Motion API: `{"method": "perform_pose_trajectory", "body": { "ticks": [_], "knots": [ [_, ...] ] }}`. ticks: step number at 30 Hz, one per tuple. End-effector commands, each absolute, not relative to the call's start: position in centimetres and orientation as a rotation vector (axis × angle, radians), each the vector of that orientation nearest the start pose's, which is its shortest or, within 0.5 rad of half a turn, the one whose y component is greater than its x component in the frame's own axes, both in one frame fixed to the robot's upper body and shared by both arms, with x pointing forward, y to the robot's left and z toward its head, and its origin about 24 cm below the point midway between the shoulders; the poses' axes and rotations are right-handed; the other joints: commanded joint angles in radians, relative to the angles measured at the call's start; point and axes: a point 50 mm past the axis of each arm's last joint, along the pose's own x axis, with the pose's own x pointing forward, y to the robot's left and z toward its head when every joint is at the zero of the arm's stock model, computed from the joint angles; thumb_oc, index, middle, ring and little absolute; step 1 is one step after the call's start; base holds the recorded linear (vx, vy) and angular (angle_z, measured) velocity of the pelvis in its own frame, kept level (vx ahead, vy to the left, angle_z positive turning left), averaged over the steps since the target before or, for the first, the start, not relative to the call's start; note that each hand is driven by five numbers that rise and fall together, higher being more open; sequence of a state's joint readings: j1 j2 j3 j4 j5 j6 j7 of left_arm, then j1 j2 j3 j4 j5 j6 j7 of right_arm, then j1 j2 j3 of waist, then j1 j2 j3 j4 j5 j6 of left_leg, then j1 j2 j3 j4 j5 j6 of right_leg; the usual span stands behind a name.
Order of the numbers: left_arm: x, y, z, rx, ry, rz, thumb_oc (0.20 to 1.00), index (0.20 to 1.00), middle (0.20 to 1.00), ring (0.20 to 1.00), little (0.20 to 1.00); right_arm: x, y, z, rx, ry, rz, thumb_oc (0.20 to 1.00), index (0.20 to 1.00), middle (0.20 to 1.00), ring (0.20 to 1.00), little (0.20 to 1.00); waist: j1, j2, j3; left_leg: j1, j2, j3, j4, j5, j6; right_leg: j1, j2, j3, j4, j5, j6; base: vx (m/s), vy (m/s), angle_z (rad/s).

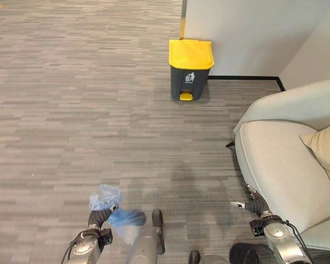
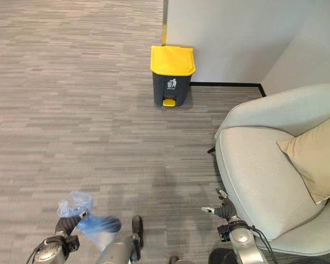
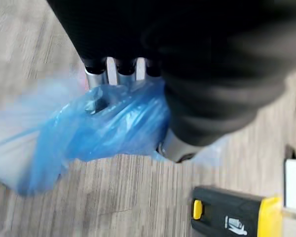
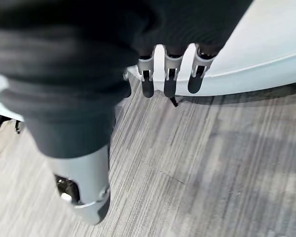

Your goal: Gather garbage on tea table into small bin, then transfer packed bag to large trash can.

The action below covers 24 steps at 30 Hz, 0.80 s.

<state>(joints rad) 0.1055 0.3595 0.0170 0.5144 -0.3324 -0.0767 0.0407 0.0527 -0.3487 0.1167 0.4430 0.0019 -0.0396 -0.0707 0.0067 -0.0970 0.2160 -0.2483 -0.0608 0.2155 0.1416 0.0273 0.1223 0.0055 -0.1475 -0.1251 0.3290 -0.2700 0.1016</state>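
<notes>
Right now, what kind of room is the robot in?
Probably an office lounge or waiting area: grey carpet floor, a pale armchair with a tan cushion, and a yellow-lidded pedal trash can by the wall.

Thin glossy blue plastic bag [image 3: 103, 126], matt striped floor [image 1: 99, 110], seemingly cloth armchair [image 1: 286, 165].

bin [image 1: 190, 69] — white litter pictogram [image 1: 190, 78]

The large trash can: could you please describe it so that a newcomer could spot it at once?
Look to the white wall at the far end of the grey floor. The large trash can stands against its base, beyond the pale armchair. Its dark grey body, closed bright yellow lid and yellow pedal set it apart.
</notes>
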Motion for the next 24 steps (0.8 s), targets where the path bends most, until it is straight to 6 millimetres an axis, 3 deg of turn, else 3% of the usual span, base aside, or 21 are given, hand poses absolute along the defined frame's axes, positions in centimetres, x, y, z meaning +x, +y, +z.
{"method": "perform_pose_trajectory", "body": {
  "ticks": [1,5,8,9,10,12,15,18,19,20,21,23,24],
  "knots": [
    [19.8,27.8,-3.6,0.123,0.370,0.241,0.200,0.200,0.200,0.200,0.200,22.9,-22.6,-3.6,-0.372,0.359,-0.009,1.000,1.000,1.000,1.000,1.000,0.021,0.009,-0.009,0.034,0.044,-0.031,0.100,-0.167,-0.081,-0.085,0.007,0.020,-0.019,0.175,0.043,0.23,0.205,-0.09],
    [20.1,27.7,-3.5,0.123,0.360,0.243,0.200,0.200,0.200,0.200,0.200,23.1,-22.4,-3.5,-0.370,0.356,-0.003,1.000,1.000,1.000,1.000,1.000,0.000,0.025,0.011,0.105,0.031,-0.032,0.050,-0.186,-0.073,-0.194,-0.017,-0.012,0.005,0.255,0.037,0.18,0.086,-0.13],
    [20.1,27.7,-3.5,0.112,0.357,0.249,0.200,0.200,0.200,0.200,0.200,23.1,-22.6,-3.6,-0.380,0.371,-0.004,1.000,1.000,1.000,1.000,1.000,-0.023,0.051,0.031,0.207,0.035,-0.044,-0.004,-0.225,-0.087,-0.290,-0.050,-0.092,-0.106,0.288,0.057,0.40,-0.012,0.05],
    [20.2,27.7,-3.5,0.109,0.355,0.249,0.200,0.200,0.200,0.200,0.200,23.0,-22.7,-3.7,-0.383,0.372,-0.004,1.000,1.000,1.000,1.000,1.000,-0.032,0.046,0.037,0.208,0.030,-0.041,-0.002,-0.212,-0.089,-0.301,-0.060,-0.109,-0.135,0.315,0.053,0.41,-0.067,0.04],
    [20.3,27.7,-3.5,0.105,0.354,0.254,0.200,0.200,0.200,0.200,0.200,22.9,-22.7,-3.8,-0.384,0.378,-0.003,1.000,1.000,1.000,1.000,1.000,-0.034,0.052,0.039,0.235,0.035,-0.055,-0.003,-0.237,-0.098,-0.307,-0.055,-0.113,-0.152,0.305,0.065,0.20,-0.101,0.03],
    [20.7,27.5,-3.3,0.107,0.342,0.246,0.200,0.200,0.200,0.200,0.200,22.7,-23.0,-3.9,-0.392,0.384,-0.010,1.000,1.000,1.000,1.000,1.000,-0.051,0.047,0.047,0.279,0.029,-0.074,-0.007,-0.245,-0.113,-0.332,-0.067,-0.119,-0.174,0.351,0.073,0.32,-0.159,0.33],
    [20.4,27.3,-3.6,0.102,0.354,0.238,0.200,0.200,0.200,0.200,0.200,22.1,-23.4,-4.1,-0.393,0.400,-0.019,1.000,1.000,1.000,1.000,1.000,-0.056,0.038,0.020,0.319,0.037,-0.098,-0.003,-0.264,-0.138,-0.295,-0.059,-0.109,-0.173,0.339,0.061,0.39,-0.237,0.66],
    [19.8,27.1,-4.1,0.093,0.379,0.237,0.200,0.200,0.200,0.200,0.200,21.6,-23.7,-4.4,-0.400,0.417,-0.022,1.000,1.000,1.000,1.000,1.000,-0.066,0.043,-0.007,0.340,0.063,-0.109,-0.004,-0.245,-0.161,-0.277,-0.047,-0.125,-0.174,0.329,0.049,0.30,-0.211,0.67],
    [19.3,27.1,-4.5,0.090,0.401,0.231,0.200,0.200,0.200,0.200,0.200,21.0,-24.2,-4.5,-0.399,0.429,-0.030,1.000,1.000,1.000,1.000,1.000,-0.069,0.055,-0.018,0.344,0.096,-0.117,0.028,-0.212,-0.188,-0.253,-0.021,-0.139,-0.163,0.301,0.031,0.19,-0.175,0.50],
    [19.3,27.1,-4.5,0.090,0.401,0.231,0.200,0.200,0.200,0.200,0.200,21.0,-24.1,-4.5,-0.399,0.429,-0.030,1.000,1.000,1.000,1.000,1.000,-0.071,0.052,-0.021,0.340,0.093,-0.119,0.027,-0.208,-0.187,-0.255,-0.024,-0.140,-0.166,0.305,0.031,0.37,-0.324,0.30],
    [19.0,27.1,-4.8,0.084,0.417,0.229,0.200,0.200,0.200,0.200,0.200,20.6,-24.5,-4.8,-0.401,0.448,-0.039,1.000,1.000,1.000,1.000,1.000,-0.078,0.059,-0.038,0.338,0.133,-0.112,0.062,-0.154,-0.217,-0.228,0.003,-0.156,-0.172,0.276,0.008,0.25,-0.243,0.16],
    [18.9,26.9,-4.9,0.082,0.425,0.220,0.200,0.200,0.200,0.200,0.200,20.3,-25.0,-4.8,-0.409,0.456,-0.049,1.000,1.000,1.000,1.000,1.000,-0.078,0.060,-0.038,0.298,0.166,-0.111,0.201,-0.086,-0.232,-0.179,0.040,-0.160,-0.193,0.239,-0.025,0.30,-0.309,0.11],
    [18.9,26.9,-4.9,0.083,0.424,0.220,0.200,0.200,0.200,0.200,0.200,20.3,-25.0,-4.8,-0.408,0.456,-0.049,1.000,1.000,1.000,1.000,1.000,-0.080,0.057,-0.041,0.294,0.162,-0.113,0.198,-0.081,-0.231,-0.181,0.036,-0.162,-0.196,0.243,-0.024,0.20,-0.199,-0.07]
  ]
}}
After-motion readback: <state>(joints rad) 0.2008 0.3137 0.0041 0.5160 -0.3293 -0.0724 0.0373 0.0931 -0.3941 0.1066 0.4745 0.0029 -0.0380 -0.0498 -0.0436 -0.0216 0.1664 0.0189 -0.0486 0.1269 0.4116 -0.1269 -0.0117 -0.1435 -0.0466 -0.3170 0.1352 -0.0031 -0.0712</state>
